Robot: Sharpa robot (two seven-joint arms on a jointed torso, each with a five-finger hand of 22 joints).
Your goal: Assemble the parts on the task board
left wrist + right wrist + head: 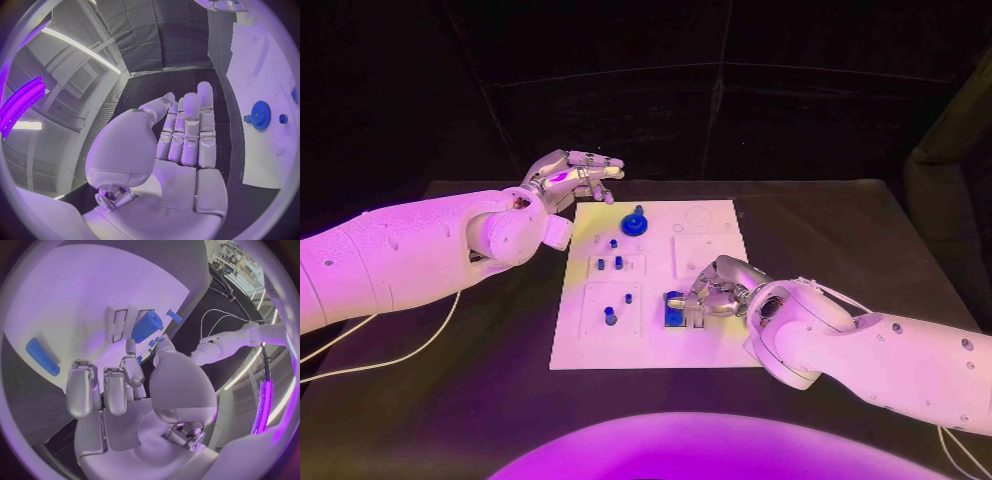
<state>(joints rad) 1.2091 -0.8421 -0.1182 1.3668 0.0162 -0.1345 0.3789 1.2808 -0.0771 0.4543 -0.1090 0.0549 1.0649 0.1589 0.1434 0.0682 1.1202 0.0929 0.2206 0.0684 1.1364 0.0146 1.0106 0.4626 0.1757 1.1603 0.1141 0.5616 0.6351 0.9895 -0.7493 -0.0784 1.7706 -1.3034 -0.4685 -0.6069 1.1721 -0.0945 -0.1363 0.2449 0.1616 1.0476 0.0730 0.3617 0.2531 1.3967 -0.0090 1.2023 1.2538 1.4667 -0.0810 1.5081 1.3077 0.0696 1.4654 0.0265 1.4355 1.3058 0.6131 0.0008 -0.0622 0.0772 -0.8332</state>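
At the centre of your head view lies the task board (651, 330) on the black table (906, 240). Your left hand (570, 177), upper left, is part open and empty off its far corner. Your right hand (715, 287) grips a blue block (675, 310) lower right. A blue gear (635, 223) stands near the top edge; its teeth read clearly in the left wrist view (259, 115).

A white task board (704, 345) bearing blue parts (635, 223) lies on a black table (877, 230).
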